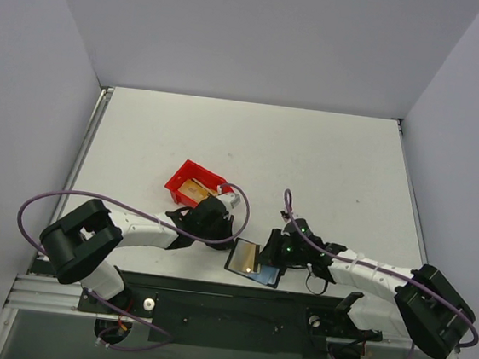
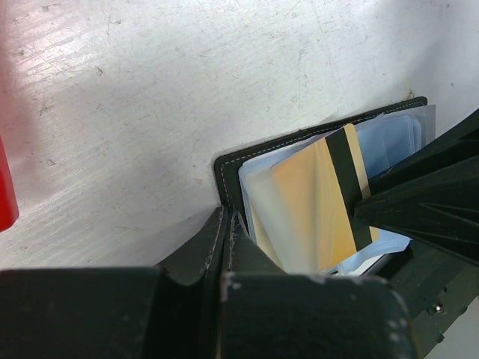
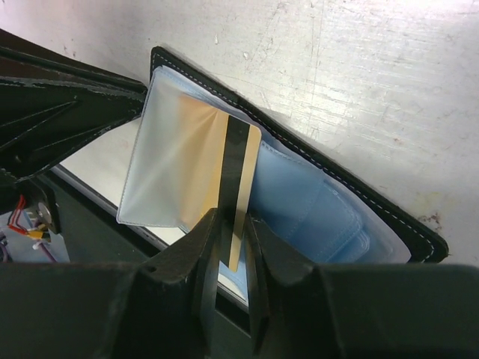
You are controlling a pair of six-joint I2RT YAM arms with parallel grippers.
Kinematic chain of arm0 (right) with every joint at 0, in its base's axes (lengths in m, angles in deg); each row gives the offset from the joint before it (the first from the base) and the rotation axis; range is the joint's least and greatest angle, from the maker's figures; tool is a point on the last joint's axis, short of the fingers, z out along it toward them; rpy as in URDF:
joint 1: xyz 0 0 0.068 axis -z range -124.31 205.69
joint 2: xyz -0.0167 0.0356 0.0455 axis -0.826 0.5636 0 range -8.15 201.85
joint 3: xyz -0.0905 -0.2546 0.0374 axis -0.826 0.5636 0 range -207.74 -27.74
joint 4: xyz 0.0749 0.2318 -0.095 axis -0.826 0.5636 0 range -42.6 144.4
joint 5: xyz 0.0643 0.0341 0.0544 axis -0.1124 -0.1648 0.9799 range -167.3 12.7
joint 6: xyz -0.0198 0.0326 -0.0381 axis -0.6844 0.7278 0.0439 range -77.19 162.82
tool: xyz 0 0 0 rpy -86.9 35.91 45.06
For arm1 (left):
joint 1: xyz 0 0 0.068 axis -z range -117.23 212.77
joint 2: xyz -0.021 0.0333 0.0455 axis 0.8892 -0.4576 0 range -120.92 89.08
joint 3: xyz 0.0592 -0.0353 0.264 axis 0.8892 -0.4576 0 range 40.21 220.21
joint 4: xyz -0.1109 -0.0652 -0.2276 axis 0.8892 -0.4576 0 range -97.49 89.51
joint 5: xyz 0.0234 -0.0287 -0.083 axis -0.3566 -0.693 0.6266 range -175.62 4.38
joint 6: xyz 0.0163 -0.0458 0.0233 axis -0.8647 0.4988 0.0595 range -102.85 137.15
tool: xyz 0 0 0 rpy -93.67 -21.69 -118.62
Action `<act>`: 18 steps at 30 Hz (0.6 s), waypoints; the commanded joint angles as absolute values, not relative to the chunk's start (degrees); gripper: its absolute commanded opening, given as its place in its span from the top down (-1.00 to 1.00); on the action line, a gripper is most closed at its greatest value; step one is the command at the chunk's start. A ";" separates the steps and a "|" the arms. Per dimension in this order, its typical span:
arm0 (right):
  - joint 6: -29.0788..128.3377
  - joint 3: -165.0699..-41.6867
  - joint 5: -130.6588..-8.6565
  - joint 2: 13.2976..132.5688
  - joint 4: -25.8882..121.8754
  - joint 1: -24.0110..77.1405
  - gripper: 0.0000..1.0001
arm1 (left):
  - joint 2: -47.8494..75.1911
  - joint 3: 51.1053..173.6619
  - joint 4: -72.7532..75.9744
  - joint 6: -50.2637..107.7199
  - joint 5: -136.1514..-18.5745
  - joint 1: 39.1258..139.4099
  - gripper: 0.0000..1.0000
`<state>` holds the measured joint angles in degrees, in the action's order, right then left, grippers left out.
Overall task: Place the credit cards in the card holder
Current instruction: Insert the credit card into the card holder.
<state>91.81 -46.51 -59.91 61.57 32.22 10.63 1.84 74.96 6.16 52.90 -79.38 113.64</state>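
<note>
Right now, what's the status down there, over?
Left gripper shut on card holder edge. Right gripper straddling striped card, partly in sleeve; grip unclear. Nothing blocking.

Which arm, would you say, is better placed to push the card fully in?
Right arm: its jaws straddle the card, partway into the wallet. Left arm's jaws are shut on the wallet's edge.
</note>
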 commanded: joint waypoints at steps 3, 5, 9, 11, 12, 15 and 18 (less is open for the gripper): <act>96.25 -42.34 -57.96 59.53 25.17 10.60 0.69 | 2.59 74.14 7.50 53.18 -77.36 114.18 1.00; 96.78 -41.81 -58.22 58.30 24.64 10.87 0.77 | 2.59 74.05 7.50 53.27 -77.36 114.18 1.00; 96.87 -41.46 -58.58 57.60 25.42 11.48 1.00 | 3.12 73.53 7.68 53.71 -77.36 114.27 1.00; 96.52 -41.72 -58.40 57.68 26.30 11.92 1.00 | 3.73 72.74 7.86 54.15 -77.10 114.36 1.00; 95.91 -41.89 -58.32 57.77 26.57 12.01 1.00 | 4.08 72.47 7.77 54.67 -77.19 114.45 1.00; 94.24 -43.03 -57.35 58.82 28.05 12.27 1.00 | 8.20 70.89 7.16 55.20 -78.50 114.62 1.00; 93.18 -43.91 -57.17 59.62 28.59 12.27 1.00 | 12.86 70.89 4.87 55.56 -81.57 114.54 1.00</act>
